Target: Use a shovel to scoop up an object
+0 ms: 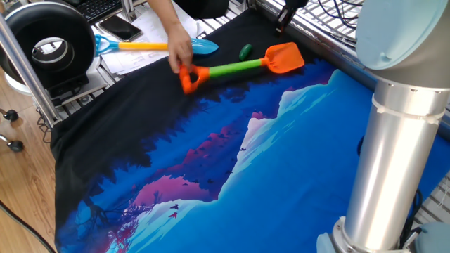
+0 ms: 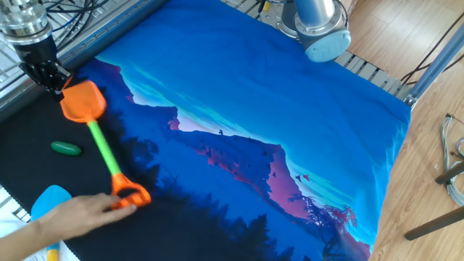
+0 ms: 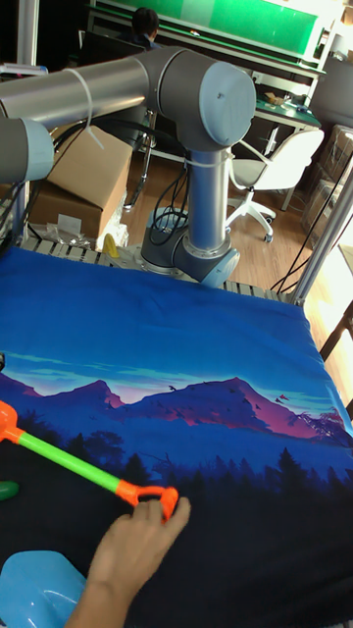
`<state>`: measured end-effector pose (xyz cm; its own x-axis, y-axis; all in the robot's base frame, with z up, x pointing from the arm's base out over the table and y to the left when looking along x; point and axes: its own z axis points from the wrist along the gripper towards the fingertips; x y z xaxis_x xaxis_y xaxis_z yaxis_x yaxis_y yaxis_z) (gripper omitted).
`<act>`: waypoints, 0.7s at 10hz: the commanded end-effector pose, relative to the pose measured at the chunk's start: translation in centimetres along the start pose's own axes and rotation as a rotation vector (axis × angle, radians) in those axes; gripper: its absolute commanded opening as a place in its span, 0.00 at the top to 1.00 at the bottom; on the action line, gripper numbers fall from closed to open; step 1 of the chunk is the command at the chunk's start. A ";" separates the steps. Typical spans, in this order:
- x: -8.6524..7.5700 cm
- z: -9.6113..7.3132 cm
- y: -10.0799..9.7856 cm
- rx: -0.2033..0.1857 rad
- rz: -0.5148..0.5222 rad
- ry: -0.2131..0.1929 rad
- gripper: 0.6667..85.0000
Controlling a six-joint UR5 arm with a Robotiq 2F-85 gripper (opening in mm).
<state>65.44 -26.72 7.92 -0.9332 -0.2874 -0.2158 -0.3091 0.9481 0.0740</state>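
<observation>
The shovel lies flat on the dark part of the cloth, with its orange blade (image 1: 283, 57) (image 2: 82, 100), its lime-green shaft (image 1: 232, 68) (image 2: 106, 150) (image 3: 69, 461) and its orange handle (image 1: 188, 77) (image 2: 133, 197) (image 3: 157, 497). A person's hand (image 1: 179, 50) (image 2: 78, 217) (image 3: 127, 549) holds the handle. The object, a small dark green oval (image 1: 245, 50) (image 2: 66, 148) (image 3: 6, 489), rests beside the shaft, apart from it. My gripper (image 1: 281, 21) (image 2: 52, 83) hangs just behind the blade, closed, holding nothing.
A blue-bladed shovel (image 1: 198, 47) (image 2: 49, 201) (image 3: 34, 584) with a yellow shaft lies near the hand. The arm's grey column (image 1: 394, 140) stands at the cloth's edge. A phone (image 1: 119, 28) and papers sit beyond the cloth, and metal rails (image 2: 22, 98) border it.
</observation>
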 end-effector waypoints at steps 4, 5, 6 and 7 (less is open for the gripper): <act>-0.6 0.3 0.5 0.001 -0.012 -0.014 0.99; -0.4 0.3 0.2 0.009 -0.037 -0.001 0.99; 0.2 0.5 -0.3 0.029 -0.080 0.027 0.99; 0.4 0.8 -0.7 0.039 -0.095 0.047 0.99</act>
<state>65.48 -26.76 7.32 -0.9191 -0.3411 -0.1970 -0.3555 0.9338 0.0415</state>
